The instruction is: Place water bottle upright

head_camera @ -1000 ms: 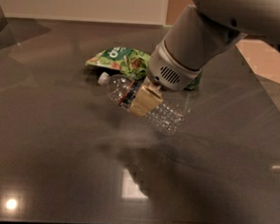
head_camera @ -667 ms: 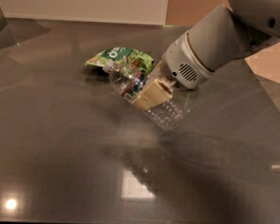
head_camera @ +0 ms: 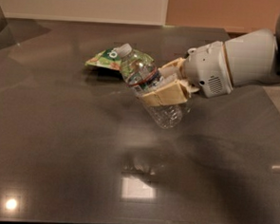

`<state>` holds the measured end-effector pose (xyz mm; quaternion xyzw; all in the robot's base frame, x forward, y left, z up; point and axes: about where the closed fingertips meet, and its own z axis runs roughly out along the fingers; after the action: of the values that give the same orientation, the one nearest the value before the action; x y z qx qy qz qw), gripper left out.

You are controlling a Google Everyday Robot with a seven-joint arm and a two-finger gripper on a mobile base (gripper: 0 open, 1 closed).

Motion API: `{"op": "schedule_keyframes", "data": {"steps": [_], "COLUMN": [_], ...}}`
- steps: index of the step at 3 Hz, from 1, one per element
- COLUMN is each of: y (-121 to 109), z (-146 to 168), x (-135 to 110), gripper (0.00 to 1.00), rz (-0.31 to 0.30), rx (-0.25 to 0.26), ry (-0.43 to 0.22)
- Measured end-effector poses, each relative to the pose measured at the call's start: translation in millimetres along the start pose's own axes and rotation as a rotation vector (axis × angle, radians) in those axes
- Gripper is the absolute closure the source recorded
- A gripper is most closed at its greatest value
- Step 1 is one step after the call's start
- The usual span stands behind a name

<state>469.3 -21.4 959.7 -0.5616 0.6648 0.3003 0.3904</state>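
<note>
Reaching in roughly level over the table (head_camera: 56,151), arm (head_camera: 248,56) with gripper (head_camera: 163,83) clamped around the tilted water bottle (head_camera: 141,72).

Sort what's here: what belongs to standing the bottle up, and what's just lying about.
Job: clear ribbed plastic water bottle, white-capped, tilted; gripper over mid-table, jaws shut on it; dark grey table.
Lying about: crumpled green packet, behind the bottle.

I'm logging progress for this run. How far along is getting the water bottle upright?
Done: the gripper is shut on the water bottle at its middle, seemingly clear of the table. In hand: the bottle leans, white cap up-left, base lower right, near a green snack bag. Left: bring it vertical, set its base down, release.
</note>
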Motion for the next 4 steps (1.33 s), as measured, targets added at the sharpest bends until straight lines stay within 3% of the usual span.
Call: {"op": "schedule_keyframes", "data": {"steps": [1,2,4], "y": [1.7,3.7,5.6], "z": [-9.9,-12.4,-7.2], "x": [-1.1,-0.3,7.4], "gripper": [1.0,1.0,1.0], "rz": [-0.024,-0.033,-0.03], "rx": [0.001,-0.008,-0.037], "ry": [-0.137,-0.233,-0.367]}}
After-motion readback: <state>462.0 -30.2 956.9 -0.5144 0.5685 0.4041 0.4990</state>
